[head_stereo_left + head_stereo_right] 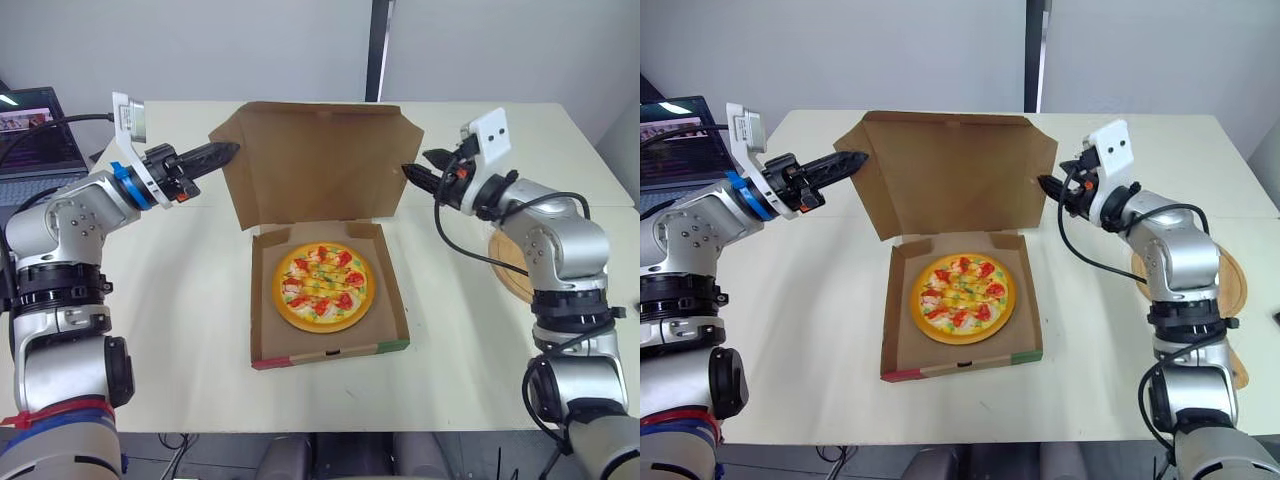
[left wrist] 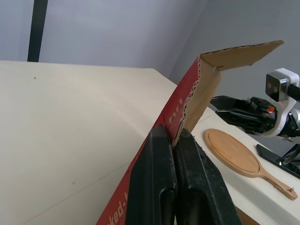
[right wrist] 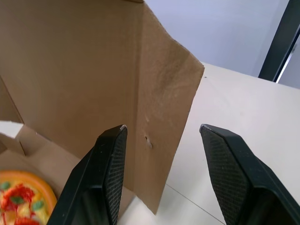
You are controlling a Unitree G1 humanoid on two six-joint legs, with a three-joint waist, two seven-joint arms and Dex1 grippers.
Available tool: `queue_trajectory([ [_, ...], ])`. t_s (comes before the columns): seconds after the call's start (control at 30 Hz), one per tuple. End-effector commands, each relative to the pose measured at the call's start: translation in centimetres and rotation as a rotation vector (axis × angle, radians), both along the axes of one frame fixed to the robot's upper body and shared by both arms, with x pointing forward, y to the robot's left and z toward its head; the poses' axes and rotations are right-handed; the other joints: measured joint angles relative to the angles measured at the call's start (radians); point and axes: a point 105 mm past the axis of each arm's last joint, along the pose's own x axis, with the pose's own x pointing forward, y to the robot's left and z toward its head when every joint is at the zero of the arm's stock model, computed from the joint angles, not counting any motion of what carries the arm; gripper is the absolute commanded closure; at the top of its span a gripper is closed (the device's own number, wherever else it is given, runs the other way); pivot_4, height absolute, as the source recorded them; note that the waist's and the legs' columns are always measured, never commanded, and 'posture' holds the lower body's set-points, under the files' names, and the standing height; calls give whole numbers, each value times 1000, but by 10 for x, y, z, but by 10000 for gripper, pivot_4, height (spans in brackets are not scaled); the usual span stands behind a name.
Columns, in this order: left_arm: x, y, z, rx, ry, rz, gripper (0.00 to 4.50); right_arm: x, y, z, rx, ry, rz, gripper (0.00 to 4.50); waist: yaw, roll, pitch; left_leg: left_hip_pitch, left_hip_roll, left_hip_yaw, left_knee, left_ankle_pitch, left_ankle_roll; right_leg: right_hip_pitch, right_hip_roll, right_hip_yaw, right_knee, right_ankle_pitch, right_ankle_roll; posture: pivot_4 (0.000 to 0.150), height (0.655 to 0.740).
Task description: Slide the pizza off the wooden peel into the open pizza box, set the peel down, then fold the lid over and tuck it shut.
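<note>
While the pizza [image 1: 322, 286] lies flat in the base of the open pizza box [image 1: 330, 350] at the middle of the table [image 1: 180, 330], the lid [image 1: 310, 165] stands raised behind it, leaning slightly forward over the base, with a short side flap bent inward at each end. At the lid's left edge the left gripper [image 1: 228, 150] has its two black fingers pressed together on the cardboard flap. At the opposite edge the right gripper [image 1: 408, 172] is partly open, one finger on either side of the right flap [image 3: 164, 108]; whether either finger touches the cardboard cannot be told. On the robot's right, the round wooden peel [image 2: 233, 151] rests flat on the table beside the right arm, well apart from the box. Bare cream tabletop surrounds the box in front and to both sides, and more lies behind the lid, up to the far edge. A laptop [image 1: 35, 140] sits open near the far left corner. Behind the table is a pale grey wall [image 1: 200, 40] with a dark upright post [image 1: 378, 50].
</note>
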Motion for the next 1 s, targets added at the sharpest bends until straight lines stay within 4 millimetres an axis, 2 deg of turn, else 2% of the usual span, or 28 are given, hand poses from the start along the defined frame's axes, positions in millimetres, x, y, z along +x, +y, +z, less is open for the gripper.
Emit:
queue_trajectory([
  [0.03, -3, -2, 13, -3, -56, -11, 45000, -2, 7, 20, 49, -48, 66, 18426, -1, 0, 0, 0, 0, 0, 0, 0, 0, 0, 0, 0, 0, 0, 0, 1500, 7400],
  [0.2, -3, -2, 13, -4, -57, -7, 45000, -4, 15, 23, 67, -52, 132, 18426, -3, 0, 0, 0, 0, 0, 0, 0, 0, 0, 0, 0, 0, 0, 0, 1500, 7400],
  [0.23, -3, -2, 13, -4, -57, -6, 45000, -4, 16, 24, 71, -57, 143, 20090, -4, 0, 0, 0, 0, 0, 0, 0, 0, 0, 0, 0, 1, 0, 0, 1500, 7400],
  [0.3, -3, -2, 13, -3, -58, -3, 45000, -4, 18, 26, 73, -67, 149, 24497, -6, 0, 0, 0, 0, 0, 0, 0, 0, -1, 0, 0, 1, 0, 0, 1500, 7400],
  [0.5, -2, -5, 15, 0, -63, 1, 45000, -5, 18, 27, 74, -86, 146, 44471, -9, 0, 0, 0, 0, 0, 0, 0, 0, -1, 0, 0, 1, 0, 0, 1500, 7400],
  [0.77, 8, -18, 14, 54, -105, 45, 45000, -3, 15, 32, 62, -132, 76, 44471, -9, 0, 0, 0, 0, 0, 0, 0, 0, -1, 0, 0, 1, 0, 0, 1500, 7400],
  [1.0, 32, -47, 17, 73, -151, 95, 45000, 0, -3, 45, 20, -236, -76, 44471, -3, 0, 0, -1, -1, 1, 1, 0, 0, -1, -1, 0, 1, 0, 0, 1500, 7400],
])
